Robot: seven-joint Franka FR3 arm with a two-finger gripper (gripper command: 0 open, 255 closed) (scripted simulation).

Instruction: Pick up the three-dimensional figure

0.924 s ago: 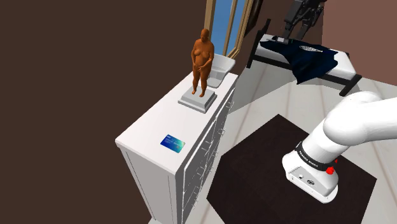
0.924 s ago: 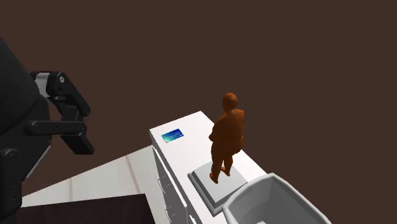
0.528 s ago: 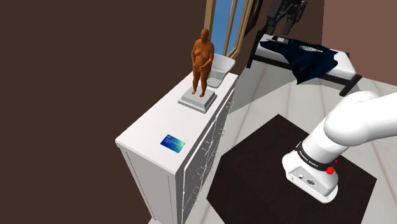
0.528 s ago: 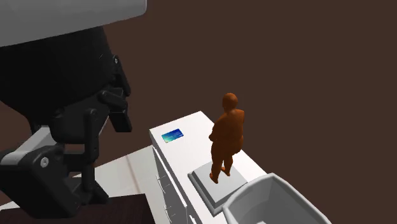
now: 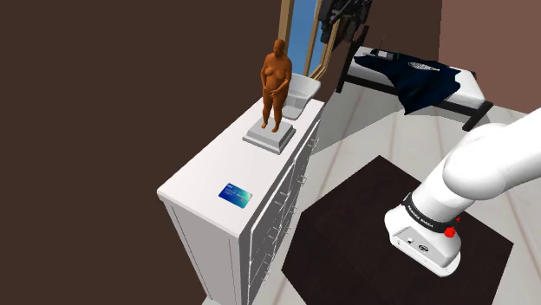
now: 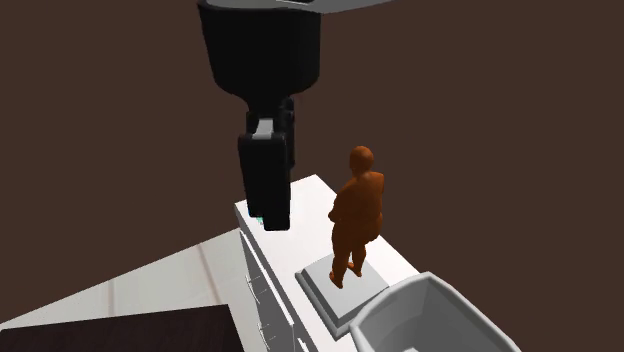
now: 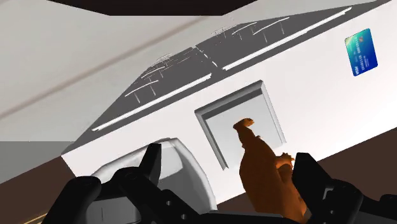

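Note:
The figure (image 5: 276,80) is an orange-brown standing person on a grey square base (image 5: 270,136), at the far end of a white dresser top (image 5: 208,173). My black gripper (image 5: 341,19) hangs high above and beyond it, near the window. In the second exterior view the gripper (image 6: 271,212) hovers just to the left of the figure (image 6: 358,215), well above the dresser. The wrist view looks down on the figure (image 7: 267,181) between the fingers, closer to one finger (image 7: 303,167). The gripper (image 7: 228,164) is open and touches nothing.
A white bin (image 5: 300,93) stands right behind the figure's base, also seen as the bin (image 6: 430,318). A blue card (image 5: 235,195) lies near the dresser's front end. A bed with dark cloth (image 5: 418,76) stands beyond; a dark rug (image 5: 364,234) lies beside the stand.
The gripper has swung from above the bed toward the shoulder view's left, ending near the window above the dresser's far end. The figure, bin and card have stayed put.

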